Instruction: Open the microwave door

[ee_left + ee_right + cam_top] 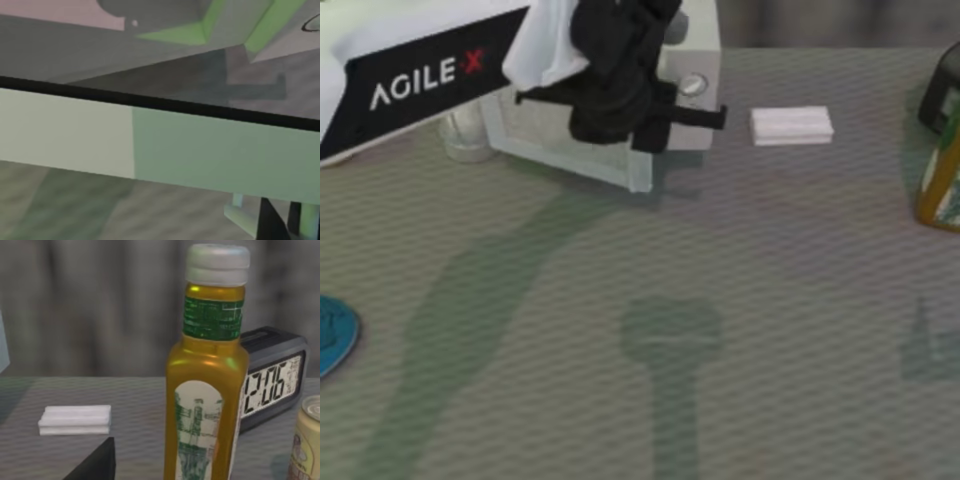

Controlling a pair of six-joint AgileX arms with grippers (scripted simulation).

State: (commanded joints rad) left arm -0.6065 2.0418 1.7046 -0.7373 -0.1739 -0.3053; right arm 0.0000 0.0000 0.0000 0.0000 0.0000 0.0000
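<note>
At table's far left: the microwave (695, 45), rigid, heavy.
Door: the microwave door (575, 145) is hanging partly ajar; you are taking its handle edge.
Tool: left gripper (705, 115), spread unclear.

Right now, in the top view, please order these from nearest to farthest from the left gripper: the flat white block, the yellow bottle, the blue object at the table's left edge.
From the left gripper:
1. Flat white block, just to its right.
2. Yellow bottle, at the right edge.
3. Blue object, at the left edge, lower down.
</note>
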